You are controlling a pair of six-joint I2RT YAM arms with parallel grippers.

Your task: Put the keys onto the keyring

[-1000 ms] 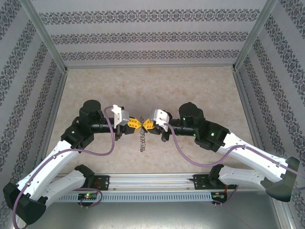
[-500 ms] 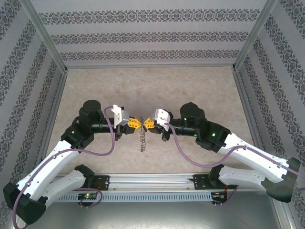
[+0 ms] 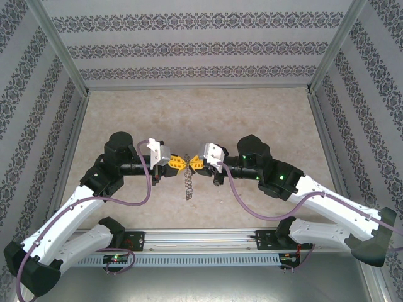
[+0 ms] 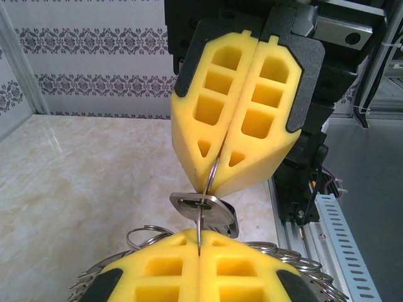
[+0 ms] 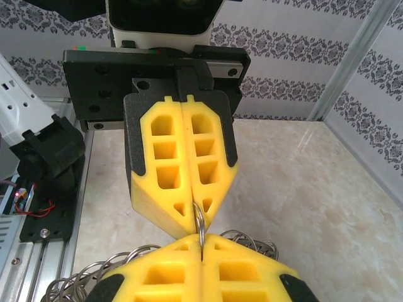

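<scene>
My left gripper (image 3: 178, 163) and right gripper (image 3: 196, 164) meet tip to tip above the table's middle, both shut on one thin wire keyring (image 5: 199, 225). In the left wrist view my left gripper (image 4: 199, 244) pinches the ring's lower part, and the right gripper's yellow pads (image 4: 236, 119) clamp its upper part. A flat silver key (image 4: 208, 211) with a slotted head is threaded on the ring between the two tips. A silver string of keys and rings (image 3: 187, 187) hangs below the tips. In the right wrist view my right gripper (image 5: 201, 250) faces the left gripper's pads (image 5: 182, 163).
Loose coils of silver rings (image 4: 143, 234) bulge out on both sides behind my pads (image 5: 252, 240). The marble tabletop (image 3: 201, 119) is framed by patterned walls. An aluminium rail (image 3: 201, 239) with the arm bases runs along the near edge.
The hanging string of keys hangs as before. Both grippers hold the ring in nearly the same place.
</scene>
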